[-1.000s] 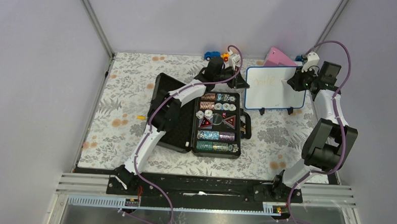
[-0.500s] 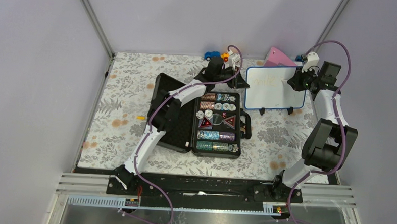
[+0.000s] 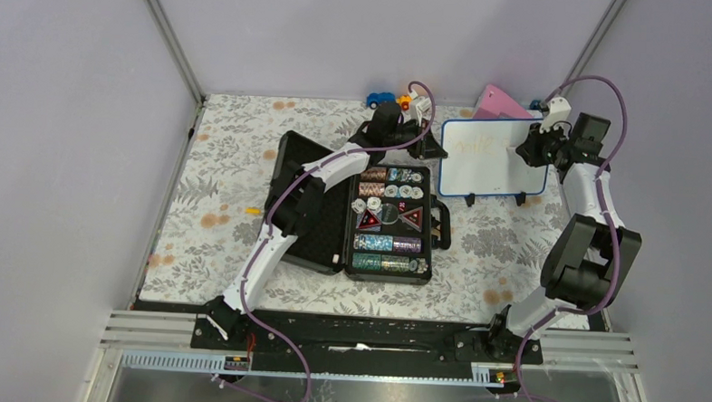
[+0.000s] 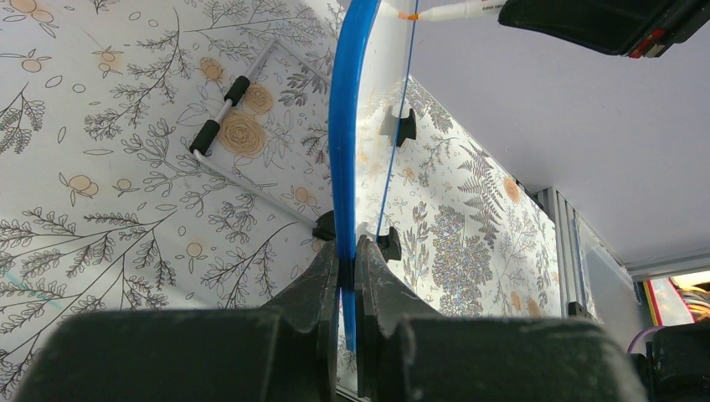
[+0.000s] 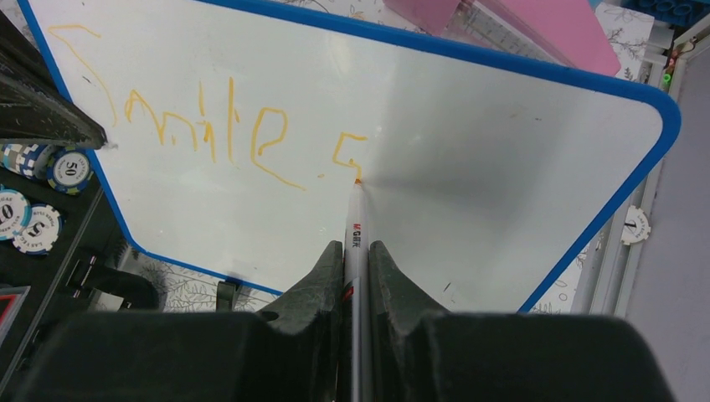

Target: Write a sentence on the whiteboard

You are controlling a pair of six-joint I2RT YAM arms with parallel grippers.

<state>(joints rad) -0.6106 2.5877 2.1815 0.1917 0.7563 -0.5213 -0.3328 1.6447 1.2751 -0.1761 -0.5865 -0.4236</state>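
Observation:
The whiteboard stands upright at the back right on its black feet, white with a blue frame. My left gripper is shut on the board's blue left edge. My right gripper is shut on a white marker, whose orange tip touches the board. The sentence is in orange letters: "Smile", then a partly drawn letter right at the marker tip. From above, the right gripper is at the board's right side and the left gripper at its left edge.
An open black case with poker chips lies in the middle of the floral cloth. A pink wedge stands behind the board. Small toy cars sit at the back edge. A thin metal stand lies behind the board.
The right gripper has shifted slightly down along the board with the marker; the left arm has not moved.

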